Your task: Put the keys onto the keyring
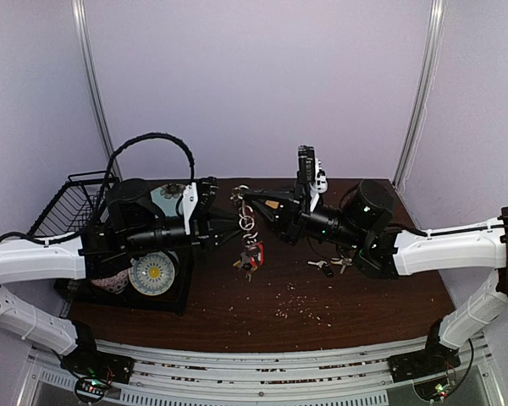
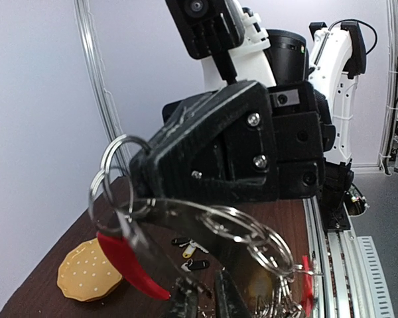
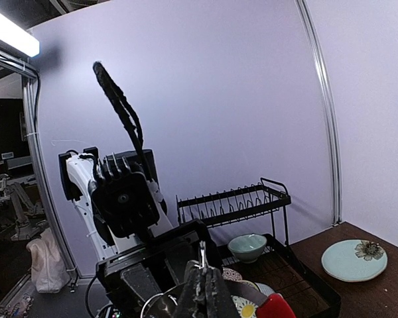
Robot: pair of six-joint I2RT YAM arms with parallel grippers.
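keyring (image 1: 248,228) hangs between the claws; right claw (image 1: 247,197) pinches its top ring, left claw (image 1: 235,224) touches it, grip unclear.

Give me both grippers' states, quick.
Left gripper: fingers at the keyring, grip cannot be told.
Right gripper: closed on the keyring.

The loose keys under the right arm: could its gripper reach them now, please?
Probably not: the right gripper is shut on the keyring, and the keys lie beneath its wrist.
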